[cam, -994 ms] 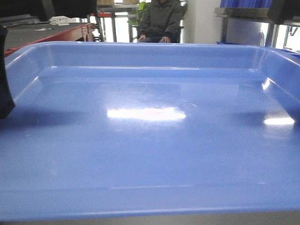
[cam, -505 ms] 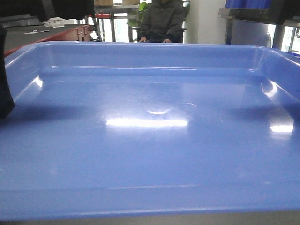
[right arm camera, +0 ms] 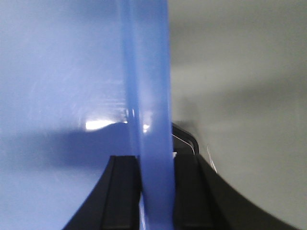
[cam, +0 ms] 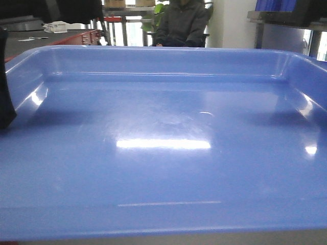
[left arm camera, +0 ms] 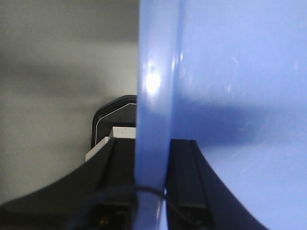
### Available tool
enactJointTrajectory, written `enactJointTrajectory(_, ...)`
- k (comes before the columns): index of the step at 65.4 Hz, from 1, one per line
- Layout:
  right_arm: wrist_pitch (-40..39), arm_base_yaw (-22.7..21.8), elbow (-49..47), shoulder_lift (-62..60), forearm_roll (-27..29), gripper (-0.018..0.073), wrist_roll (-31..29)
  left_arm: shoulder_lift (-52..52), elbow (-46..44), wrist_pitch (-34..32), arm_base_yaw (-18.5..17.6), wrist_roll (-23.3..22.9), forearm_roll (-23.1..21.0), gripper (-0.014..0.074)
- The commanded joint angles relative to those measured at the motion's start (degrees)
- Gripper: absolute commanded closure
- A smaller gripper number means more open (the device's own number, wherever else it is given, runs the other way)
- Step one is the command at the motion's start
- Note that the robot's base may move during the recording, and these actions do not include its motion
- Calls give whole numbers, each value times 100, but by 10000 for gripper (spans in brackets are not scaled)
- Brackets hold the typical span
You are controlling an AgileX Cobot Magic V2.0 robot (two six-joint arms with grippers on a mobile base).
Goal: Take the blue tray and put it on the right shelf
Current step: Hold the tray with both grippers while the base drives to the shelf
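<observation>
The blue tray (cam: 163, 153) fills the front view, held level with its glossy floor catching light. My left gripper (left arm camera: 152, 153) is shut on the tray's left rim (left arm camera: 153, 72), one finger on each side of the wall. One of its dark fingers shows at the left edge of the front view (cam: 5, 81). My right gripper (right arm camera: 154, 165) is shut on the tray's right rim (right arm camera: 144, 72) in the same way. Part of the right shelf (cam: 276, 16), a steel rack, shows at the top right behind the tray.
A person in a dark jacket (cam: 181, 25) sits straight ahead beyond the tray. A dark table with a red edge (cam: 66, 35) stands at the far left. Grey floor (left arm camera: 57, 72) shows beneath the tray in both wrist views.
The background behind the tray has slid to the right and the reflections on the tray floor have shifted. Both grippers keep the same hold on the rims.
</observation>
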Motion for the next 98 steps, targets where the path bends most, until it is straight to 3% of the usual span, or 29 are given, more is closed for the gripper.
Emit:
enactJointTrajectory(1,-371,33,-181,-129,80,340,74,-131,-162,-220,-21,-80,-153,594)
enactJointTrajectory(98,-371,33,-181,-129,80,340,74,-131,-162,-220,-21,-80,-153,595)
